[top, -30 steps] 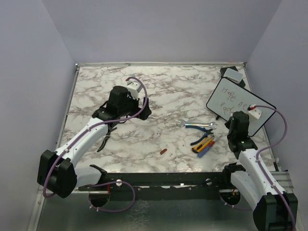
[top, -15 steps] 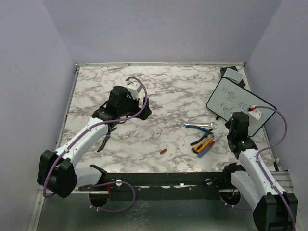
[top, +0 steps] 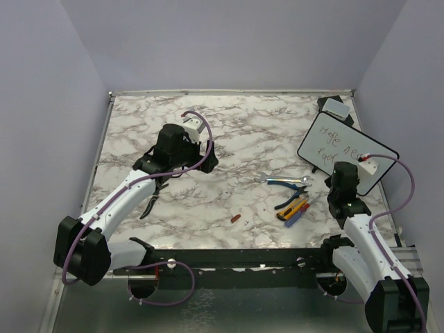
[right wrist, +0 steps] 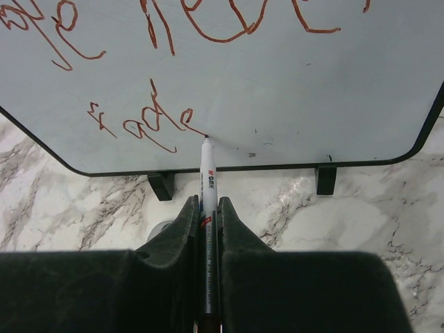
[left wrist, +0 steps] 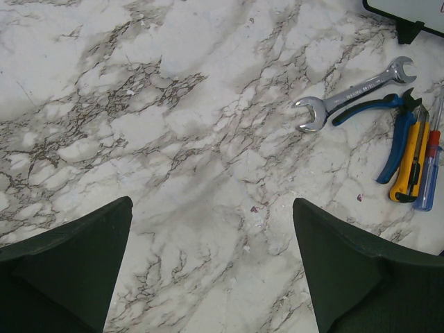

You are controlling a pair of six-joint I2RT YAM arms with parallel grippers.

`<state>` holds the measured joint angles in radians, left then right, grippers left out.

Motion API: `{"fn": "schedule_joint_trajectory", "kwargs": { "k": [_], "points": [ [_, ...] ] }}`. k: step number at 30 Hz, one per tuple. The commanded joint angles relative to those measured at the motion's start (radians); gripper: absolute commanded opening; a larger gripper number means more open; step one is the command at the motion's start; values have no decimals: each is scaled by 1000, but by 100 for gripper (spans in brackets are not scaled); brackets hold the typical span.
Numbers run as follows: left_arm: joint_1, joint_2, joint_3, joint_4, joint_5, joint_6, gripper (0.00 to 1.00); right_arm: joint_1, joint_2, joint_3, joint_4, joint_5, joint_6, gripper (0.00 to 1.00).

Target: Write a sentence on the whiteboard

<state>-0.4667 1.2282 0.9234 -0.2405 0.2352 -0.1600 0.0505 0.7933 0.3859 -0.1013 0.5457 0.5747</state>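
Observation:
The whiteboard (top: 345,150) stands propped on small black feet at the right of the table, with red handwriting on it; it fills the top of the right wrist view (right wrist: 277,90). My right gripper (right wrist: 207,205) is shut on a white marker (right wrist: 207,180), whose tip touches the board's lower part at the end of the second line of writing. In the top view the right gripper (top: 341,173) sits just in front of the board. My left gripper (left wrist: 211,208) is open and empty above bare marble at the table's left middle (top: 177,142).
A wrench (left wrist: 354,94), blue-handled pliers (left wrist: 395,132), a yellow utility knife (left wrist: 411,166) and a screwdriver lie left of the board. A small red cap (top: 235,218) lies near the front edge. A grey-white block on a black base (top: 336,107) sits at the back right corner.
The right gripper has shifted very slightly to the right along the board with the marker. The left arm has not moved.

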Motion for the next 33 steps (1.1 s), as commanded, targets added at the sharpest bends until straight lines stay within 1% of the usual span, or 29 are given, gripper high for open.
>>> {"fn": "schedule_joint_trajectory", "kwargs": {
  "k": [1, 8, 11, 14, 17, 24, 33],
  "points": [
    [3, -29, -10, 18, 10, -1, 99, -6, 4, 1, -32, 81, 17, 1],
    [3, -29, -11, 18, 10, -1, 99, -7, -22, -4, -41, 96, 25, 1],
    [3, -29, -11, 17, 12, -2, 99, -6, -43, -2, -30, 52, 8, 1],
    [3, -27, -12, 17, 12, -2, 99, -7, -100, 21, -58, -9, 10, 1],
    [3, -27, -11, 18, 15, -4, 99, -6, -137, 36, -76, -18, 13, 1],
    [3, -29, -12, 20, 19, -4, 99, -7, -92, 46, -99, 59, 4, 1],
    [3, -31, -12, 20, 18, -5, 99, -7, -73, 65, -61, 106, -25, 1]
  ]
}}
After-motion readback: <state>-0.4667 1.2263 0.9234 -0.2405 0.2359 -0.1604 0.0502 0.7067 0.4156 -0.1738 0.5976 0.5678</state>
